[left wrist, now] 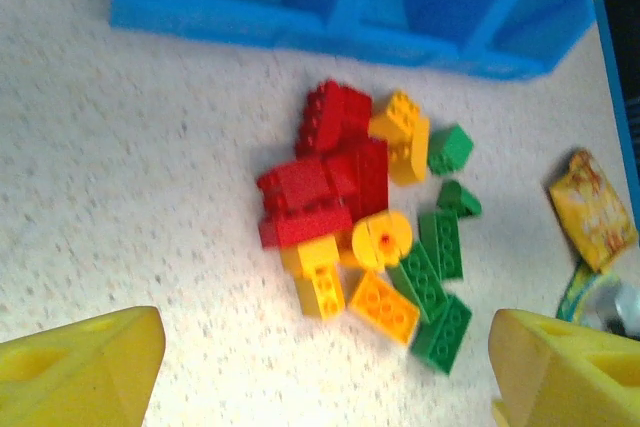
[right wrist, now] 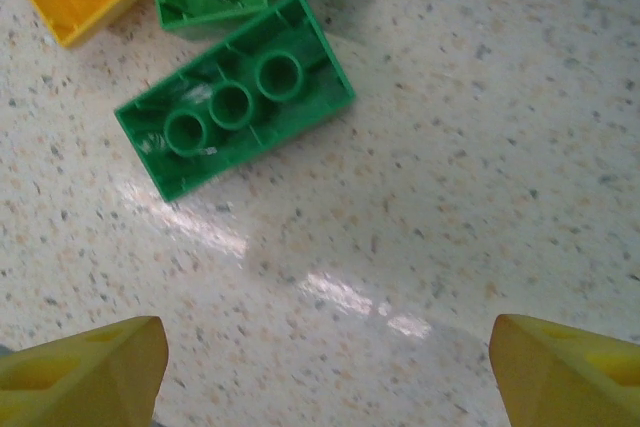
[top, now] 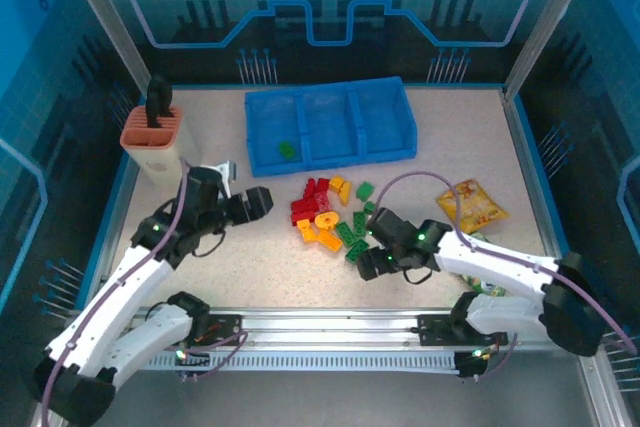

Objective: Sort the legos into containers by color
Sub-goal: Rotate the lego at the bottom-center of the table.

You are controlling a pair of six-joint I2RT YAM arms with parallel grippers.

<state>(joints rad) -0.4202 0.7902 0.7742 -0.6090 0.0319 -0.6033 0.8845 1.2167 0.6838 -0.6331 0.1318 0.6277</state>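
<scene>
1. The left pincer [left wrist: 320, 372] hangs over the tabletop [left wrist: 120, 197] short of the pile. Its yellow fingers are spread wide with nothing between them, and the red bricks are the closest to it.
2. The legos [top: 328, 219] lie in one jumbled heap just in front of the blue tray [top: 330, 159]. Reds are on the left, orange-yellows in the middle, and greens spill out to the right.
3. Down low on the green side is the right pincer [right wrist: 325, 372], fingers apart and empty. Just ahead of it an upturned green brick [right wrist: 235, 95] lies hollow side up, tight beside another green and a yellow one.
4. In the tray, a lone green brick [top: 288, 150] sits in the left compartment. That looks like green's home, which would leave the other two compartments for red and orange-yellow.
5. My read: it's early going, with nearly the whole heap left to sort. Each arm faces the colour nearest to it, which keeps them from crossing.
6. The upturned brick sits at the heap's edge with open tabletop on the near side, so there's room for the fingers to straddle it.
7. The snack bag [top: 476, 205] lies off to the right, well clear of the heap.
</scene>
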